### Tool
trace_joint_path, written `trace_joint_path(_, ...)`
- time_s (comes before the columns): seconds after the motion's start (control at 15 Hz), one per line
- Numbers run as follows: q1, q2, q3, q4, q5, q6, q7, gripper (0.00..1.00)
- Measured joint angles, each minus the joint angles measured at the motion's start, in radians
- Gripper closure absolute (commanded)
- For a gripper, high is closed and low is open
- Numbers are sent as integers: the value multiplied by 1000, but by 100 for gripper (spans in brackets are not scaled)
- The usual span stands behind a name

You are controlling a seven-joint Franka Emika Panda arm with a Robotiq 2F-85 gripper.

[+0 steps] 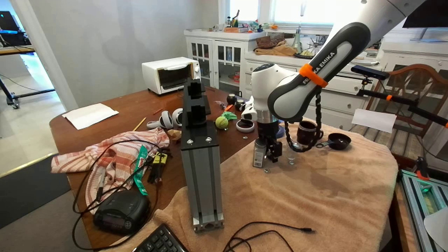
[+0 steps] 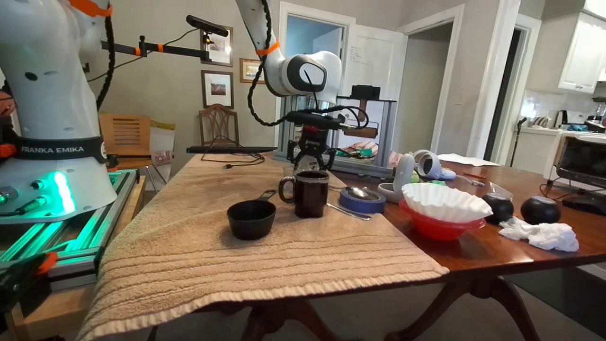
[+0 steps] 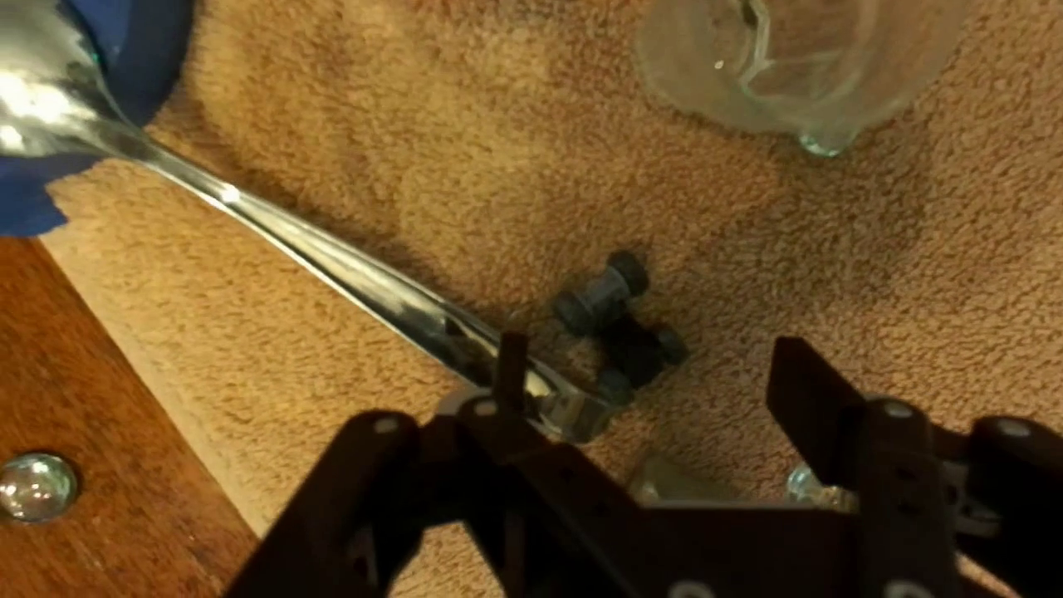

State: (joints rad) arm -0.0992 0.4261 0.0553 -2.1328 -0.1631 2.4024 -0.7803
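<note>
One tan towel (image 3: 374,124) makes a soft floor, my wide-spread fingers (image 3: 814,415) pinch nothing, blue tape (image 3: 154,58) props up the spoon (image 3: 349,270) by its bowl, and the tiny toy car (image 3: 624,336) sits free on the towel by the handle's tip.

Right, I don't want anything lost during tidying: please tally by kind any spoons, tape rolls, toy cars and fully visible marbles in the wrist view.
Silver spoon: 1
Blue tape roll: 1
Dark toy car: 1
Clear marble: 1
Total: 4, leaving out a glassy piece partly hidden by the gripper.
</note>
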Motion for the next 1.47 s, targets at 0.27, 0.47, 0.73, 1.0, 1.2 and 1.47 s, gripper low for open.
trace_joint_path(0.27,0,21,-5,30,-2,-3,14,27)
trace_joint_path(0.47,0,41,-8,45,-5,-8,15,29)
trace_joint_path(0.73,0,67,-17,59,-11,-8,15,41)
trace_joint_path(1.0,-1,66,-20,64,-11,-17,15,72)
trace_joint_path(1.2,0,58,-19,64,-11,-34,15,92)
trace_joint_path(1.47,2,56,-17,64,-11,-43,15,45)
